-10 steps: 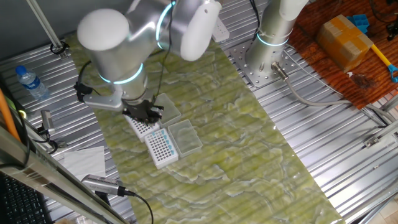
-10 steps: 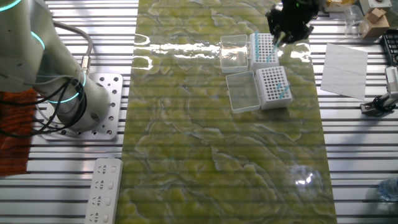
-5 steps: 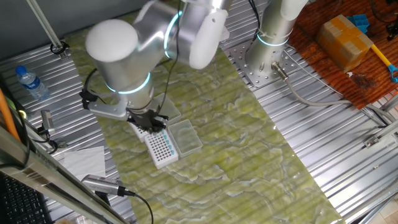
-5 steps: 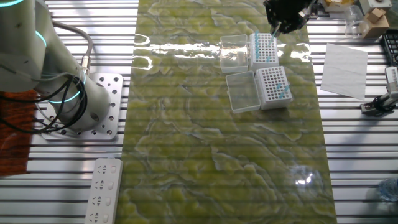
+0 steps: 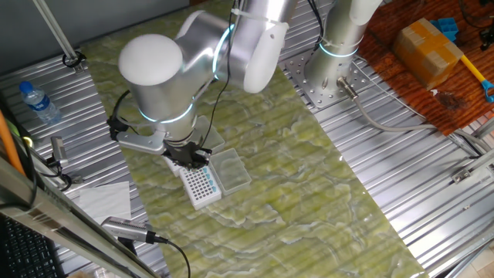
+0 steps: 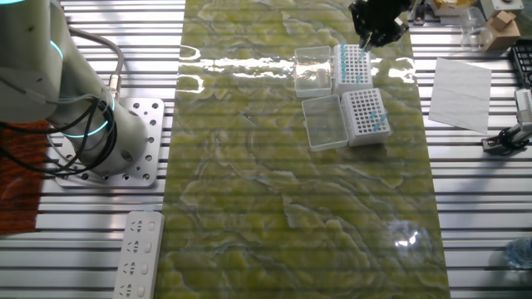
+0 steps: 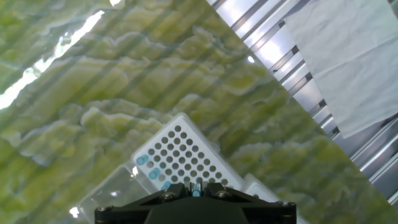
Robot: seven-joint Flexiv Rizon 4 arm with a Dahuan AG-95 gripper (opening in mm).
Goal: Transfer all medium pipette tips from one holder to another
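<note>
Green marbled mat (image 6: 249,166) on a slatted metal table. Gripper (image 7: 195,190) looks pinched on one blue-topped tip, above the far rack (image 6: 352,63). Medium pipette tips (image 6: 378,123) sparsely fill both racks; they're light, slick and flimsy, so grab the collar.

My claw (image 7: 196,190) is black w/ a light-blue tip (image 7: 196,193) betw the fingers. Below: white holder (image 7: 186,155), dark hole grid, few blue-topped tips (image 7: 143,160). Mat (image 6: 274,191) is yellow-green, marbled. Paper sheet (image 6: 461,93) white; table (image 6: 474,208) silver-ribbed.
</note>
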